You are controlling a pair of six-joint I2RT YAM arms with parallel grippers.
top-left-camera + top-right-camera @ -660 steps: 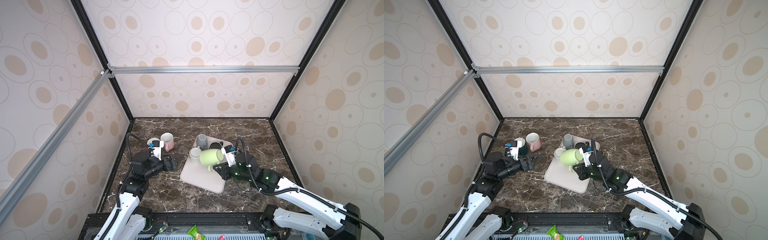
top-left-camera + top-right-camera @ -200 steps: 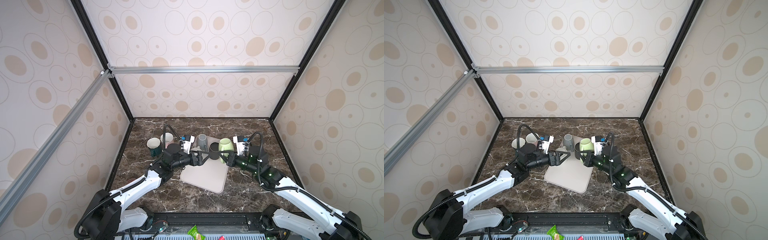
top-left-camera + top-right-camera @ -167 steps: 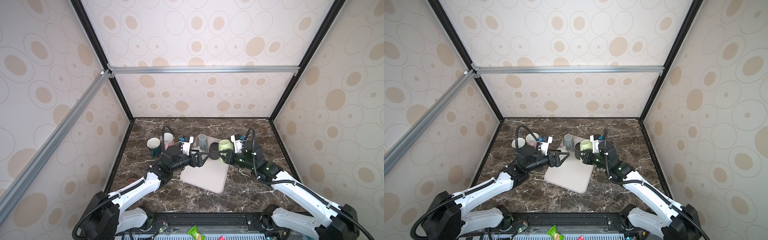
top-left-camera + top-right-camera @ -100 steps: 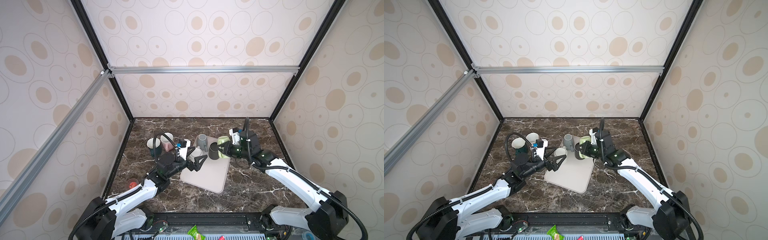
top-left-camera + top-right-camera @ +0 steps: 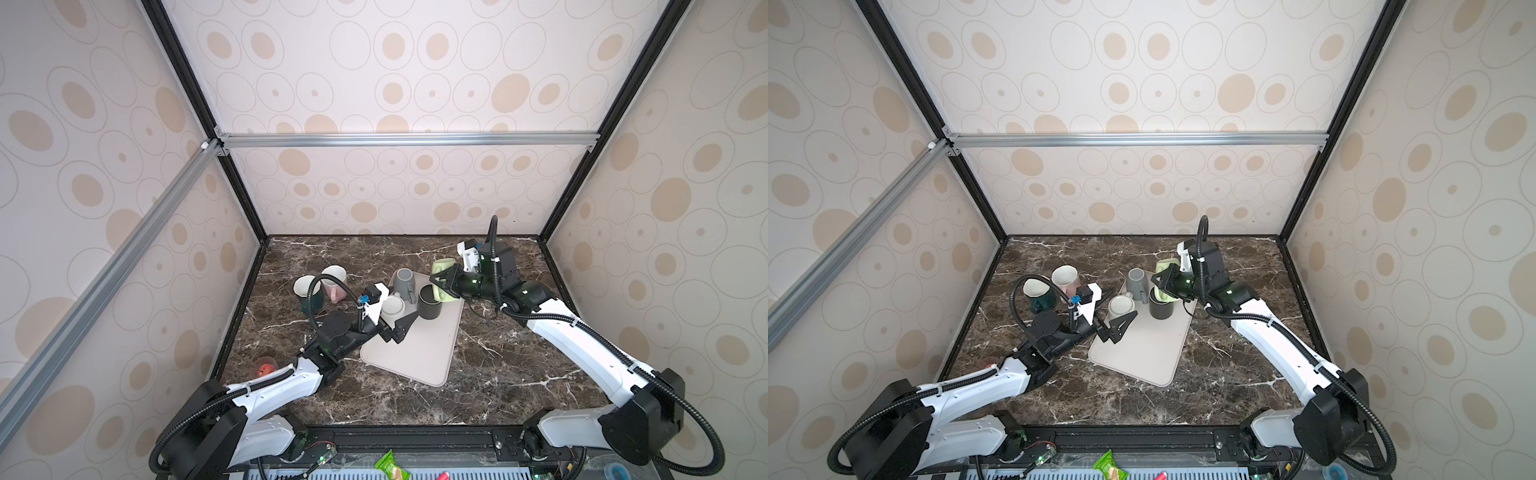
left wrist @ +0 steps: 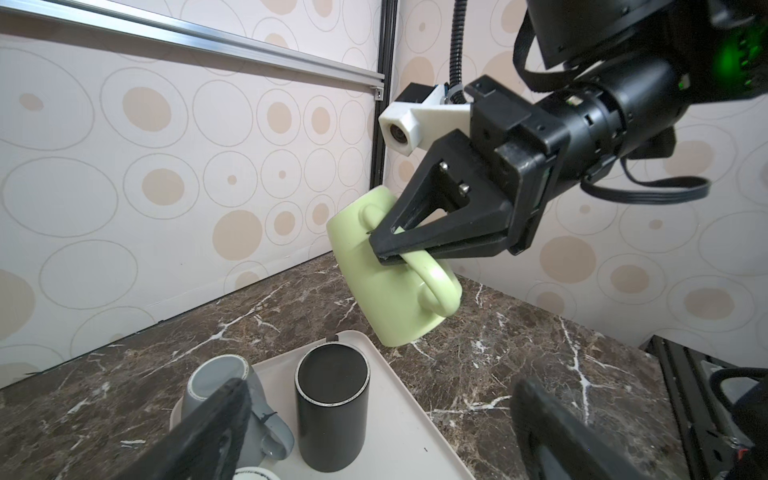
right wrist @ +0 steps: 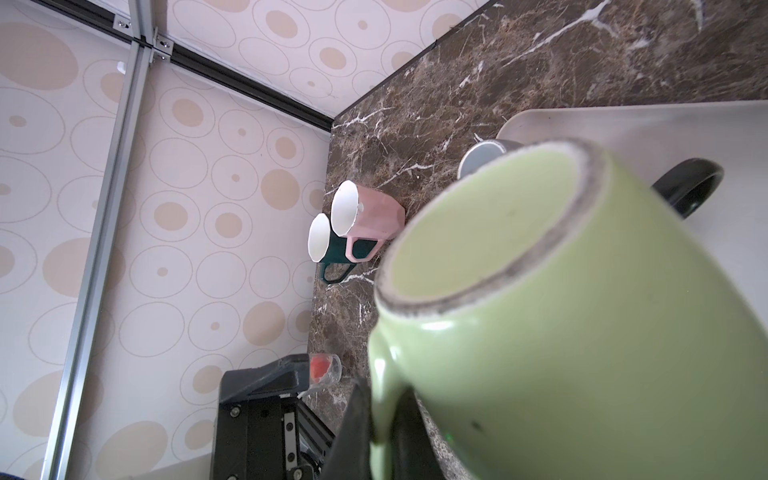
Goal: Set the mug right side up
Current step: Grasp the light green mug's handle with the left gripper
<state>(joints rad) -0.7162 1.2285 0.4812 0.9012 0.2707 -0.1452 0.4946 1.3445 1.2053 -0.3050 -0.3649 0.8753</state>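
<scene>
In both top views my right gripper (image 5: 441,283) (image 5: 1160,283) is shut on the handle of the light green mug (image 5: 443,265) (image 5: 1165,263). It holds the mug in the air over the back right corner of the beige tray (image 5: 419,353). The left wrist view shows the green mug (image 6: 386,291) tilted, its narrower base end up and its mouth end toward the table. Its unglazed foot ring faces the right wrist camera, with the handle pinched in the right gripper (image 7: 382,436). My left gripper (image 5: 398,328) (image 5: 1115,326) (image 6: 382,432) stands open and empty over the tray's left part.
On the tray a grey mug (image 5: 403,280) and a black mug (image 5: 430,301) stand upside down beside a cream mug (image 5: 392,305). A pink mug (image 5: 334,282) and a dark green mug (image 5: 307,293) stand upright at the left. A small clear cup (image 5: 264,368) sits by the left wall.
The right arm has carried the green mug from over the tray's middle to its back right corner and has turned its wrist. The left gripper has moved to the right, over the tray, still open.
</scene>
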